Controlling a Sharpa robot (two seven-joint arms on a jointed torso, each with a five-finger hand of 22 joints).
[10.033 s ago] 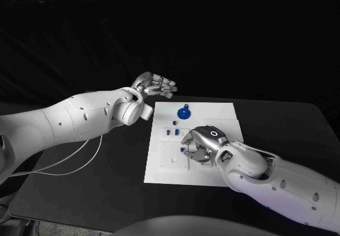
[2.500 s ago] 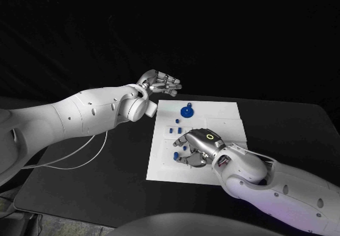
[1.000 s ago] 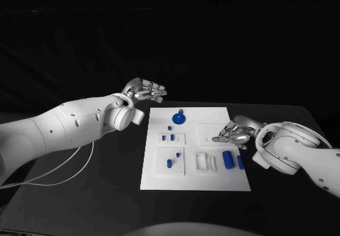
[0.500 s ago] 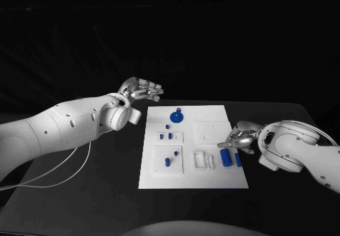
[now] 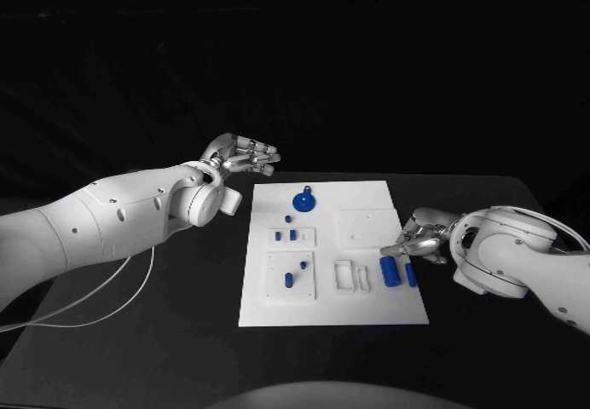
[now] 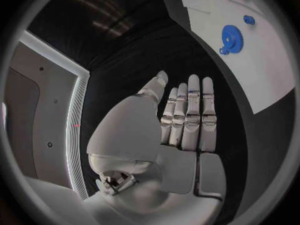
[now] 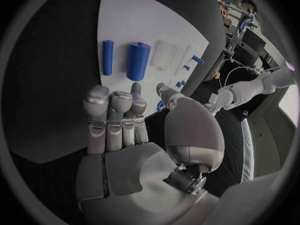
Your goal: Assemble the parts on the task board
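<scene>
At the right edge of the task board (image 5: 369, 307), the right hand (image 5: 416, 239) hovers with fingers loosely spread, holding nothing. Just toward the robot from that hand lie two loose parts side by side: a thick blue cylinder (image 5: 390, 271) and a thinner blue rod (image 5: 411, 274), both flat on the board, long axes running front to back, i.e. roughly in line with the hand's fingers as the right wrist view shows them. The left hand (image 5: 242, 154) is raised beyond the board's far left corner, fingers apart and empty, well apart from both parts. Judgement: the right hand is much the nearer; a pick there means closing across the cylinder's short width. The blue gear (image 5: 303, 202) sits near the board's far edge.
</scene>
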